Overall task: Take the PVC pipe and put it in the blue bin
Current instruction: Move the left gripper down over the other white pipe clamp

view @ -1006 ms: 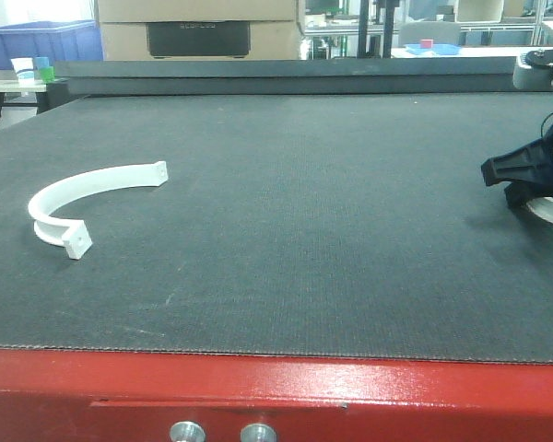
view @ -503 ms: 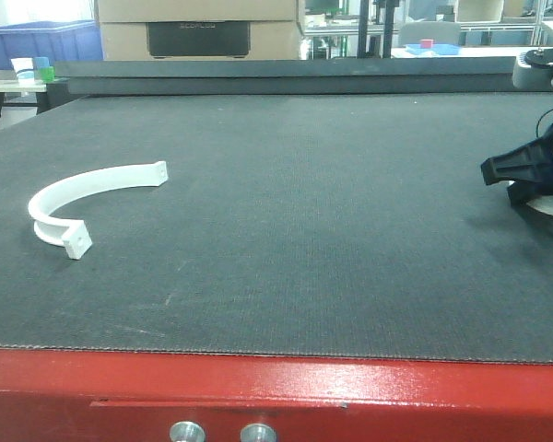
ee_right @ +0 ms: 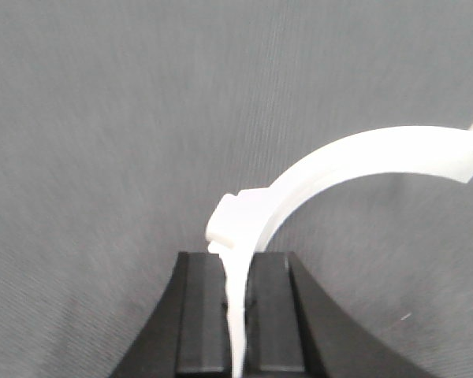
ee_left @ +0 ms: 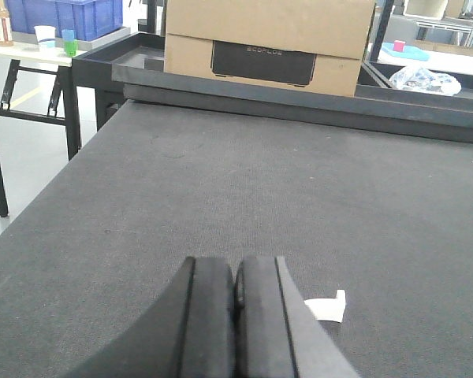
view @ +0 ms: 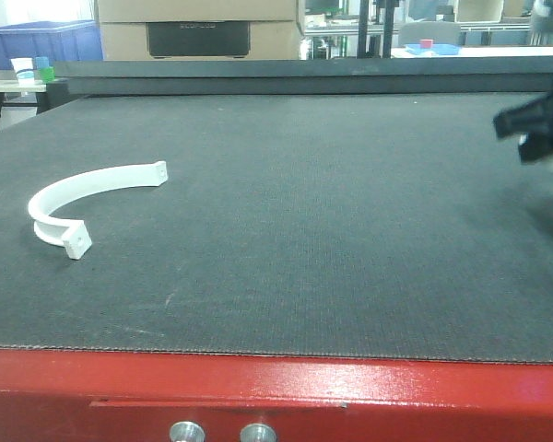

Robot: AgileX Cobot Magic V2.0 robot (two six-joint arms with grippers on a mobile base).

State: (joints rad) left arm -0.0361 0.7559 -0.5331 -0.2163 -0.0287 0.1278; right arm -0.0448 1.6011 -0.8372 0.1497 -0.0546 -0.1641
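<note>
A white curved PVC piece (view: 83,189) lies on the dark mat at the left; one end of it shows beside my left gripper in the left wrist view (ee_left: 327,307). My left gripper (ee_left: 235,272) is shut and empty, low over the mat. My right gripper (ee_right: 236,268) is shut on a second white curved PVC piece (ee_right: 363,161), held by its thin end above the mat. In the front view the right gripper (view: 530,129) is blurred at the far right edge, raised off the mat. The blue bin (view: 37,41) stands beyond the table's far left corner, also in the left wrist view (ee_left: 59,16).
A cardboard box (view: 198,28) stands behind the table's raised back rim (view: 276,75). A small side table with cups (view: 28,69) stands at the far left by the bin. The red front edge (view: 276,387) bounds the mat.
My right gripper has risen from the mat at the far right, taking the white piece that lay under it off the surface. The left PVC piece has not moved.
</note>
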